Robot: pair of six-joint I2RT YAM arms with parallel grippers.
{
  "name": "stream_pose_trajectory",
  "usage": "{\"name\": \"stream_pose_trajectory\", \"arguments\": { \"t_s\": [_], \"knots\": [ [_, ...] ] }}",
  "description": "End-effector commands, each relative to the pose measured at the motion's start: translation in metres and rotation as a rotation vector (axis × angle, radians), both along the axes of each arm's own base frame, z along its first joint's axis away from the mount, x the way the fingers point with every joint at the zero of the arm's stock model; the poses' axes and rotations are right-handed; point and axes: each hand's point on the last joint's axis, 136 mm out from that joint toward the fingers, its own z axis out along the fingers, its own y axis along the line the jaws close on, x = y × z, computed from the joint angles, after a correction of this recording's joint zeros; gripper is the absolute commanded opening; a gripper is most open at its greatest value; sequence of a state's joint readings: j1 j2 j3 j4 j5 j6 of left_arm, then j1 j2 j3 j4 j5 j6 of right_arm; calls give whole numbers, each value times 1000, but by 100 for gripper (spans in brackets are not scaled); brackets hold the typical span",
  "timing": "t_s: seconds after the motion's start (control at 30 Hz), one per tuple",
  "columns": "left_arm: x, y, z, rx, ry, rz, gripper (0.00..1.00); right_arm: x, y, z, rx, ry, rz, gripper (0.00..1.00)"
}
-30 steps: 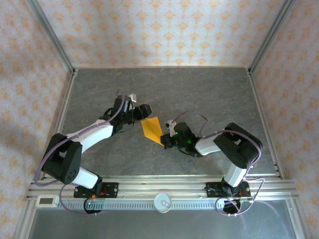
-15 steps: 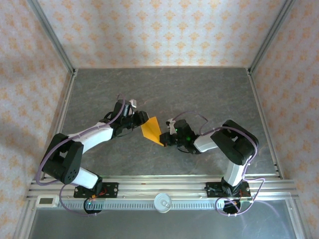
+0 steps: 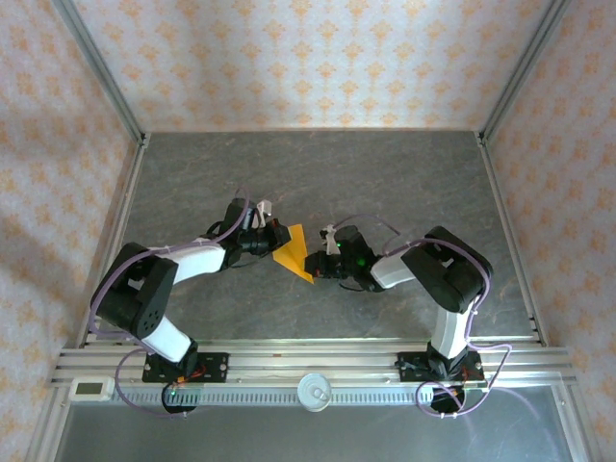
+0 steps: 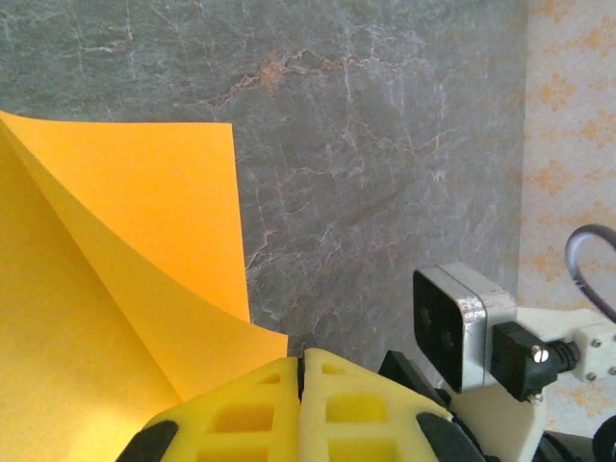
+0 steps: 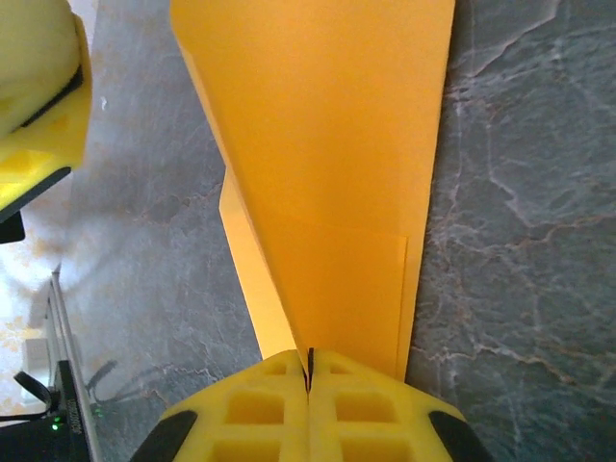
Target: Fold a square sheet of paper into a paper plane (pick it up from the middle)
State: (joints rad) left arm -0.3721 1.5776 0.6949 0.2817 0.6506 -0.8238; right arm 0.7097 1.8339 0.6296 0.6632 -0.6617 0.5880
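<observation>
The right gripper (image 3: 310,262) is shut on the near end of the square sheet of paper (image 3: 294,252), over the table (image 3: 385,183). The left gripper (image 3: 276,234) has just shut on its far corner, so both can fold now.

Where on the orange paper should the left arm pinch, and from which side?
Probably the left edge of the orange paper, coming in from the left, about where the left gripper is shut on it. The right gripper pinches the opposite end, and the sheet looks lifted, its thin edge facing the jaws.
</observation>
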Motion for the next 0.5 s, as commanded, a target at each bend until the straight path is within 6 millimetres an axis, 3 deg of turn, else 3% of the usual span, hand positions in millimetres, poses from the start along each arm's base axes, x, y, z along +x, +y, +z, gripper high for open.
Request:
{"name": "stream_pose_trajectory", "arguments": {
  "t_s": [0.0,0.47],
  "knots": [
    [5,-1,6,-35,-28,12,0,-16,-5,-19,3,98,-13,0],
    [1,-17,-2,-51,-18,-43,0,-18,-14,-18,72,123,-97,0]
  ]
}}
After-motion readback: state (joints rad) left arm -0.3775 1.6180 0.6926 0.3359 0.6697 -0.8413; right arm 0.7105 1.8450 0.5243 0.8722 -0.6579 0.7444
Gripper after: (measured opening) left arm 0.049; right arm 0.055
